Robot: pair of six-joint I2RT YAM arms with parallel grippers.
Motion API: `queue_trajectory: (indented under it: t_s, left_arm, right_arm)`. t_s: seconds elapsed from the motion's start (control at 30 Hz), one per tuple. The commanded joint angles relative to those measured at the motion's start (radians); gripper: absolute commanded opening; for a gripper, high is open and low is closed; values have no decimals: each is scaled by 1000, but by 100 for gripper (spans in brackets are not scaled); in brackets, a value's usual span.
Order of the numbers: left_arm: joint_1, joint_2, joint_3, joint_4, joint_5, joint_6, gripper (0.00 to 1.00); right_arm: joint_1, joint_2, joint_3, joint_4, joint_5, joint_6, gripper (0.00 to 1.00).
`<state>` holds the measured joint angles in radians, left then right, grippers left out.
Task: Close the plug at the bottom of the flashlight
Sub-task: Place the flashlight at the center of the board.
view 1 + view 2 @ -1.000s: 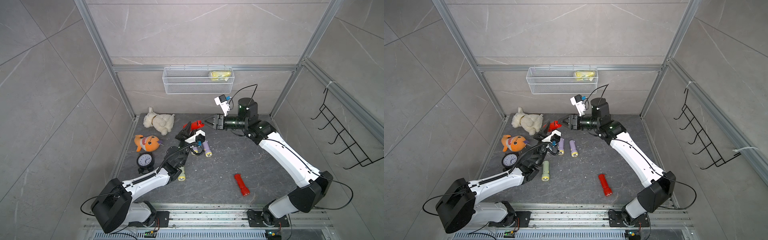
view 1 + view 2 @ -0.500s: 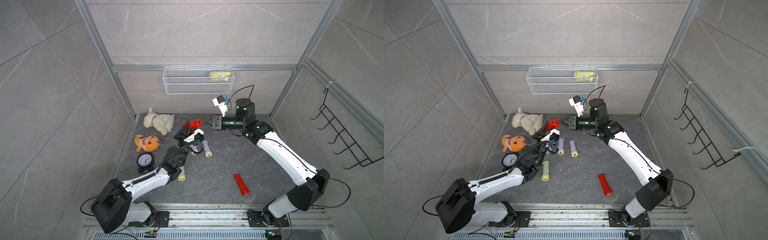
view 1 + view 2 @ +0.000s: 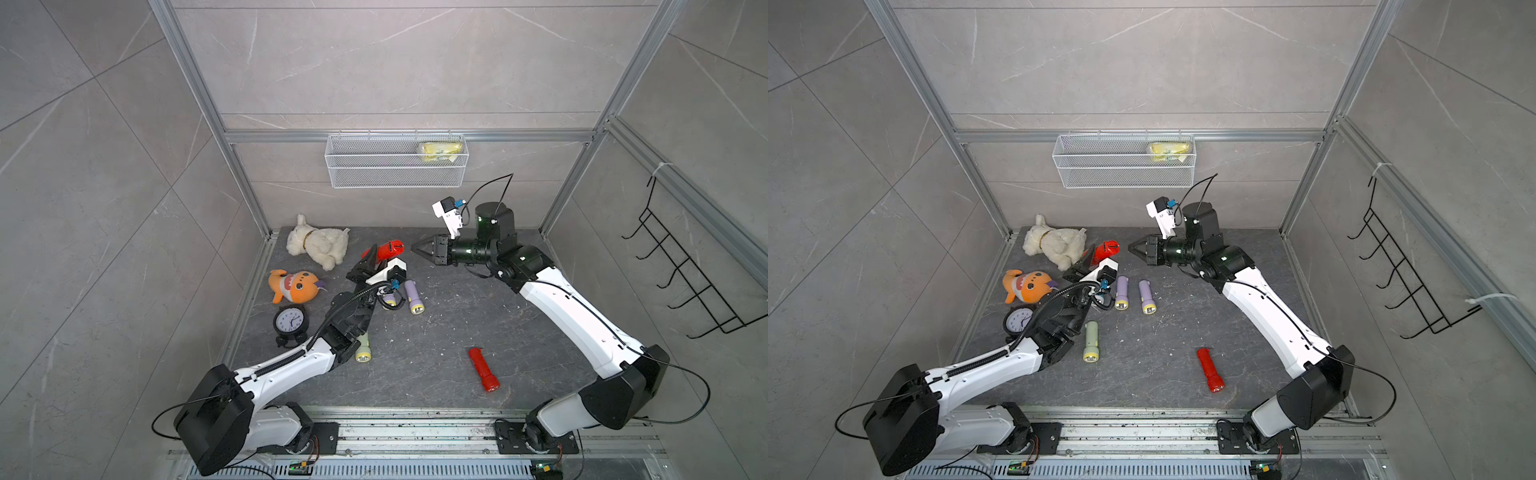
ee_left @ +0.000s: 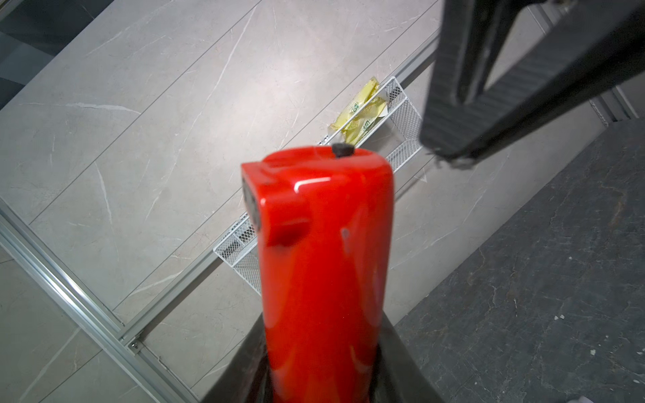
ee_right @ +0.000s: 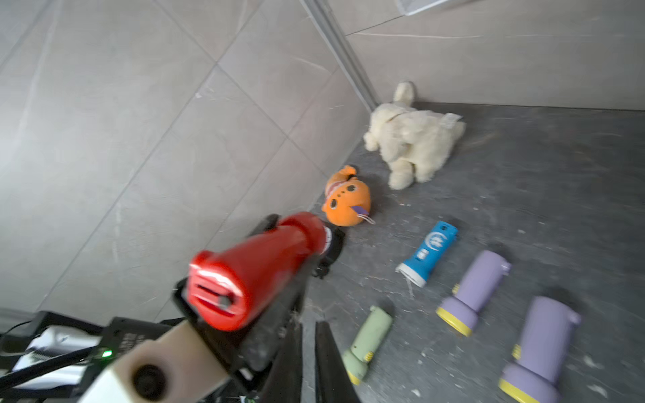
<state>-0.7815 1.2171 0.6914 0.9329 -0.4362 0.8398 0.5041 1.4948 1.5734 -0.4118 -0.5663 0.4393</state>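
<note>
My left gripper (image 3: 367, 262) is shut on a red flashlight (image 3: 388, 248) and holds it tilted up above the floor, bottom end toward the right arm. In the left wrist view the red flashlight (image 4: 321, 261) fills the middle, with a small dark nub (image 4: 343, 149) at its end. The plug end (image 5: 213, 300) shows a slot in the right wrist view. My right gripper (image 3: 415, 248) is shut with nothing in it, its tip a short way from that end. It shows the same in a top view (image 3: 1131, 247).
On the floor lie two purple flashlights (image 3: 1121, 293) (image 3: 1147, 296), a green flashlight (image 3: 1091, 340), a blue flashlight (image 5: 427, 253) and another red flashlight (image 3: 483, 370). A plush dog (image 3: 318, 245), an orange plush (image 3: 293, 286) and a clock (image 3: 290, 321) sit left. A wire basket (image 3: 395, 160) hangs on the back wall.
The right gripper has closed its jaws and moved a little down and back from the held flashlight's end. The left arm has kept the flashlight still.
</note>
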Motion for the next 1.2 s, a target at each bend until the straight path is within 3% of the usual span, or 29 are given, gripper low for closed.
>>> queue_trajectory:
  t_s: [0.0,0.1,0.2,0.4,0.6,0.73,0.9,1.17]
  left_arm:
    - [-4,-120,18,-100,-60,-129,0]
    - [-4,-189,43,-293,-125,-275,0]
    - [-3,-250,93,-546,-142,-500,0]
    - [-4,-241,178,-1055,-137,-1113,0]
    - [-38,-160,100,-1201,-22,-1581,0]
    - [-126,-13,130,-1260,-28,-1722,0]
    - [-159,180,181,-1315,75,-1852,0]
    - [-165,191,118,-1283,111,-1960,0]
  right_arm:
    - [-19,-90,-25,-158,267,-98,14]
    - [-24,-140,-63,-201,404,-119,16]
    - [-25,-171,-94,-220,426,-125,18]
    - [-25,-226,-162,-216,409,-114,15]
    - [-26,-289,-211,-228,385,-111,15]
    - [-26,-325,-242,-241,367,-106,15]
    - [-25,-376,-281,-250,352,-99,14]
    - [-26,-395,-317,-258,347,-104,14]
